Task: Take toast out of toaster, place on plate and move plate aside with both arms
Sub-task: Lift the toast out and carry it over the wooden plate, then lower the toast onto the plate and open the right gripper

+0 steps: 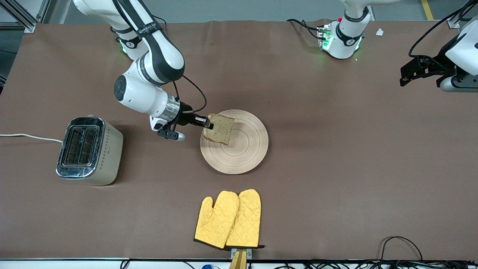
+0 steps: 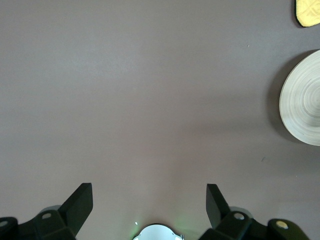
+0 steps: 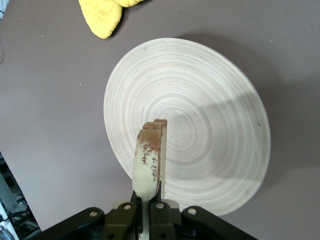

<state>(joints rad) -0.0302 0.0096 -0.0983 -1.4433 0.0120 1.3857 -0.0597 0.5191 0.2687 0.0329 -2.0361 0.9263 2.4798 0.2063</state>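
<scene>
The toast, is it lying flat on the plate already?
No, the toast is up on edge over the plate, clamped in the right claw, as the right wrist view shows.

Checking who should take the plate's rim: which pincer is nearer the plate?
The right. The right pincer, shut on the toast, is over the plate. The left pincer, open, waits over bare table at the left arm's end, well away from it.

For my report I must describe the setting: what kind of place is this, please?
Most likely a robotics lab staged as a kitchen. Two arms are bolted to a brown table holding a toaster, a plate and oven mitts; the right gripper holds toast, the left gripper waits open.
</scene>
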